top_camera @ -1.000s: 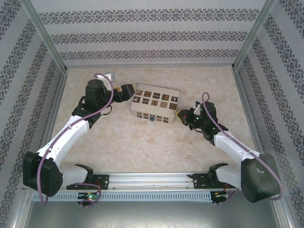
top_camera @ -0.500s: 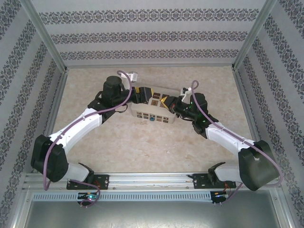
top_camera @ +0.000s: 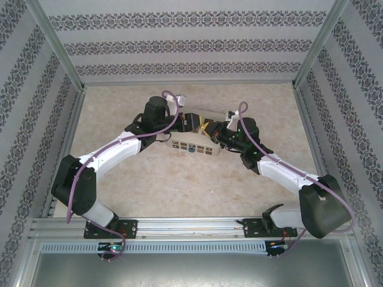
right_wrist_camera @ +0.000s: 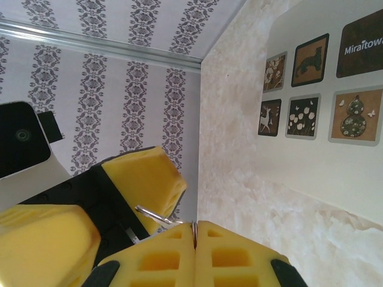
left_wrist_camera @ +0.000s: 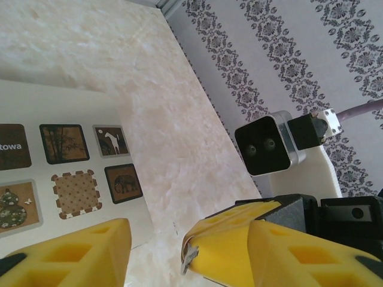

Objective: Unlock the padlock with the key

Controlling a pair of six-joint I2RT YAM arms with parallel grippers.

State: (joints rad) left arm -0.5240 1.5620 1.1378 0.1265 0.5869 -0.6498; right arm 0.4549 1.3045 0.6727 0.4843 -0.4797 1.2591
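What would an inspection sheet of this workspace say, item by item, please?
Surface: marbled beige tabletop, no spills seen.
Job's things: padlock, a teal speck on the near face of the cream box; thin metal sliver, probably the key, at the pads of the right end effector.
Clutter: nothing seen.
End effectors: left end effector open, right one shut, tips meeting above the box.
Cables: purple cables, looping free.
Surroundings: patterned walls, metal frame.

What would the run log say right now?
left pincer: open | right pincer: shut on key | padlock: on box front, untouched
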